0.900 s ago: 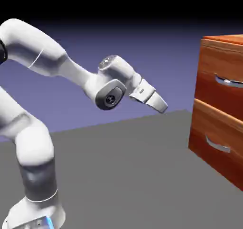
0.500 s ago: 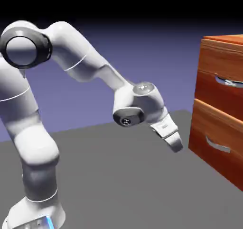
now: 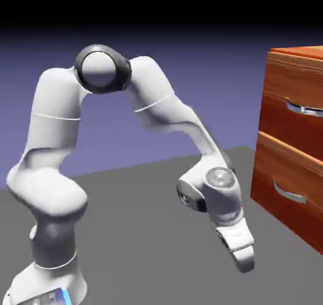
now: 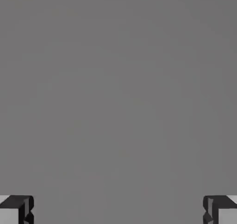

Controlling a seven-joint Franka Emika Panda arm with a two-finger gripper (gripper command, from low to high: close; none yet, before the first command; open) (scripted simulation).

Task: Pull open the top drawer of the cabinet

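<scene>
Between the widely parted jaws of the gripper (image 4: pixel 118 210) lay only bare grey table (image 4: pixel 118 102), with nothing gripped and open room around them short of the cabinet (image 3: pixel 290 152). The arm (image 3: pixel 154 95) arched over and pointed its hand steeply down, below the top drawer (image 3: pixel 284 86), which sat closed, reddish-brown, with a curved silver handle (image 3: pixel 305 109).

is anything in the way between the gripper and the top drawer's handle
Nothing visible stands between the open gripper and the top drawer's handle; the gripper hangs lower, beside the cabinet, with only open space showing toward the handle.
</scene>
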